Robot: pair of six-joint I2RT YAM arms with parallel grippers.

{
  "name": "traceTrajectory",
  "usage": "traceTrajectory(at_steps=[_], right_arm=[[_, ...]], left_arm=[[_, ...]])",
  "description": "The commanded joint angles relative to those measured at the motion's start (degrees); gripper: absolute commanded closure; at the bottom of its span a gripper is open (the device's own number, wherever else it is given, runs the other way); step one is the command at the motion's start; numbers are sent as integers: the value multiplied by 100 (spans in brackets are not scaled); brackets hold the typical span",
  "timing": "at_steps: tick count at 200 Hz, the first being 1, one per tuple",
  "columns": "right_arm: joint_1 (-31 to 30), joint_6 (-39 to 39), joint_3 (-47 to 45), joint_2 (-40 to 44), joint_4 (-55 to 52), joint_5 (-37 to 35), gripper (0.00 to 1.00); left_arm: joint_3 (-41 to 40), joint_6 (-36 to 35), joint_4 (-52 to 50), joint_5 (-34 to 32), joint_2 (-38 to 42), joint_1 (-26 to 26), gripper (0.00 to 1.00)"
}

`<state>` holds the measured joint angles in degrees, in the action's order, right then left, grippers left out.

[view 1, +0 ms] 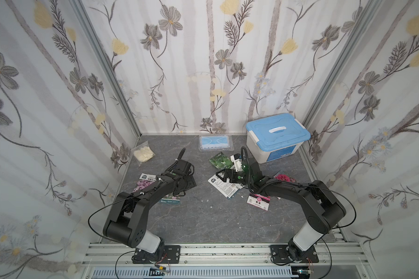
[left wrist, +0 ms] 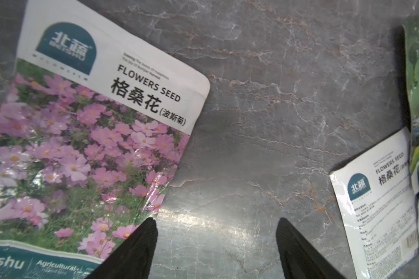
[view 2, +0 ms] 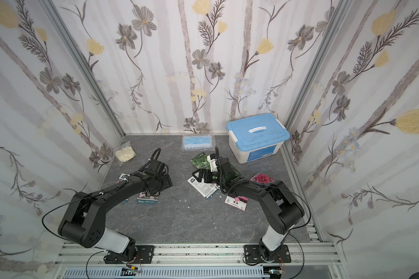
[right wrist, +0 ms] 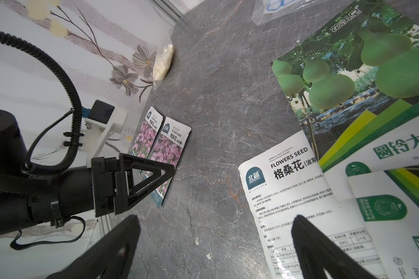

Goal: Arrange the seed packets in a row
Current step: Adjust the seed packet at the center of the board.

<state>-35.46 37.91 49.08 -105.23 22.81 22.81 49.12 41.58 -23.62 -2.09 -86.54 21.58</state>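
The seed packets are split. 2 purple-flower packets point(right wrist: 172, 147) lie side by side, face up, at the left of the table point(view 1: 203, 217), a row just begun. The rest sit in a loose heap right of centre. There a white-backed packet point(right wrist: 298, 193) lies face down, with a gourd packet point(right wrist: 344, 72) just beyond it and a green-printed packet point(right wrist: 382, 212) overlapping its edge. 2 red-pink packets point(view 1: 258, 200) lie nearer and further right, partly under the right arm. The right gripper point(right wrist: 215, 217) hangs over the heap's left edge, jaws spread wide and empty, so the white-backed packet looks like the next pick. It is flat and glossy, so a pinch at its free left corner, clear of the overlapping packet, should serve best. It would then go just right of the purple pair, edges parallel. The left gripper point(left wrist: 215, 221) is also open and holds nothing. It sits low over the pair, 1 finger above a packet corner, and may block that spot. A blue-lidded box point(view 1: 276, 137), a mask bag point(view 1: 214, 143) and a bag of cream stuff point(view 1: 143, 153) sit far back, clear of the row.
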Motion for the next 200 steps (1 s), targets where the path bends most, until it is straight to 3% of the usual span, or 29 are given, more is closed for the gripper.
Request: traceTrajectory(at_steps=[1, 58, 91, 140, 200], right_arm=[[-4, -7, -17, 41, 148, -57, 1], [-4, 39, -19, -15, 197, -82, 0], [0, 40, -6, -27, 200, -92, 1], [4, 37, 10, -90, 218, -92, 1], [13, -29, 23, -137, 168, -96, 1]], left_arm=[[-95, 892, -2, -459, 59, -14, 20], [-114, 2800, -505, -1049, 614, 21, 21], [117, 3662, -1138, -1549, 587, 30, 12], [819, 4360, -2294, -2024, -11, 15, 4], [813, 4495, -1929, -1921, -608, -112, 4]])
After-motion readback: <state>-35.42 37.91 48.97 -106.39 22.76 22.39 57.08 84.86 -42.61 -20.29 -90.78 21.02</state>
